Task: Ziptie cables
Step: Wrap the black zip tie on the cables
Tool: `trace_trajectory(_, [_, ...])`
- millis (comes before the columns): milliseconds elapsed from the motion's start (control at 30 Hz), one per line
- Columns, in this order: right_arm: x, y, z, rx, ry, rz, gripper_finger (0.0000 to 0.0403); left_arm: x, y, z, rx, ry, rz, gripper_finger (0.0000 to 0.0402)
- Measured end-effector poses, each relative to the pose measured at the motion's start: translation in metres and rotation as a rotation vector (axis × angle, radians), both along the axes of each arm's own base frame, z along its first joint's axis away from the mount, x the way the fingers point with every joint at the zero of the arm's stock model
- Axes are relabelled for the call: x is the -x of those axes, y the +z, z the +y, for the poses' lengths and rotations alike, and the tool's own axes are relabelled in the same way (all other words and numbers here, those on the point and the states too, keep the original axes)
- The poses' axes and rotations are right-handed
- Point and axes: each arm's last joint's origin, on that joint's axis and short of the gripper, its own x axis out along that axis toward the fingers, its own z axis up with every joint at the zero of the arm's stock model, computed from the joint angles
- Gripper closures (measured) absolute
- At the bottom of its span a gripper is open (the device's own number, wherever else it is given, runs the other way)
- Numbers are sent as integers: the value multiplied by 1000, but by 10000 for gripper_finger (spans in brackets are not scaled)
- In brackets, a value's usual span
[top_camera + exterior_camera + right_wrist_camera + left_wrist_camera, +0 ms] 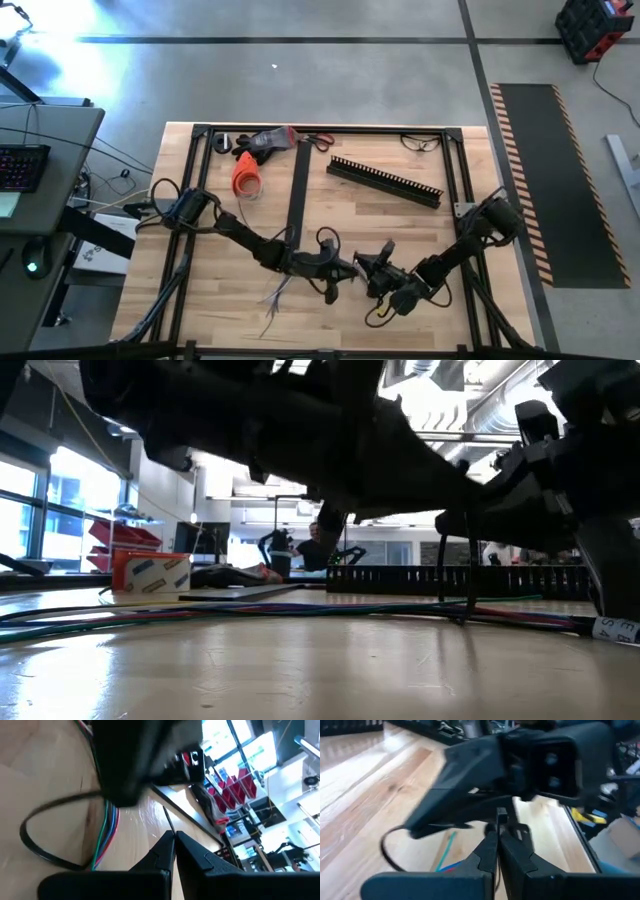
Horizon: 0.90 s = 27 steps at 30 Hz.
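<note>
The cables (pixel 275 300) lie flat on the wooden table, a thin bunch of coloured wires with splayed free ends toward the near left. They also show in the low view (pixel 250 610) and in both wrist views (pixel 446 854) (pixel 105 834). A thin black ziptie (pixel 25 832) makes a wide slack loop around them. My left gripper (pixel 350 268) (pixel 497 832) and my right gripper (pixel 368 272) (pixel 173 836) meet tip to tip just above the bunch, near the table's middle. Both are shut on the ziptie. My left gripper pinches a short black end of the ziptie (pixel 501 814) at its fingertips, coming in low from the table's left. The ziptie's loop (pixel 385 851) trails off slack onto the table. My right gripper pinches the ziptie's thin straight tail (pixel 167 822) between its two fingertips, coming in low from the table's right. The tail sticks out past the tips. The loop stays wide and slack around the wires, resting on the table.
A long black comb-toothed channel (pixel 385 182) lies at the far right and a flat black strip (pixel 297 195) runs near to far at the middle. An orange object (pixel 247 178) sits at the far left and a red-handled tool (pixel 268 141) at the far middle. A black frame (pixel 455 170) borders the table.
</note>
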Motion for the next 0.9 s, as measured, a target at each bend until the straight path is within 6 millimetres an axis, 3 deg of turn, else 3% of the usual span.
trace_trajectory(167, [3, 3, 6, 48, 2, -10, 403, 6, -7, 4, 44, -4, 7, 402])
trace_trajectory(500, [-3, 5, 1, 23, 3, -24, 403, 6, -7, 3, 54, -26, 1, 402])
trace_trajectory(900, [-12, 14, 9, 40, 48, -10, 403, 6, -7, 3, 49, -25, 1, 402])
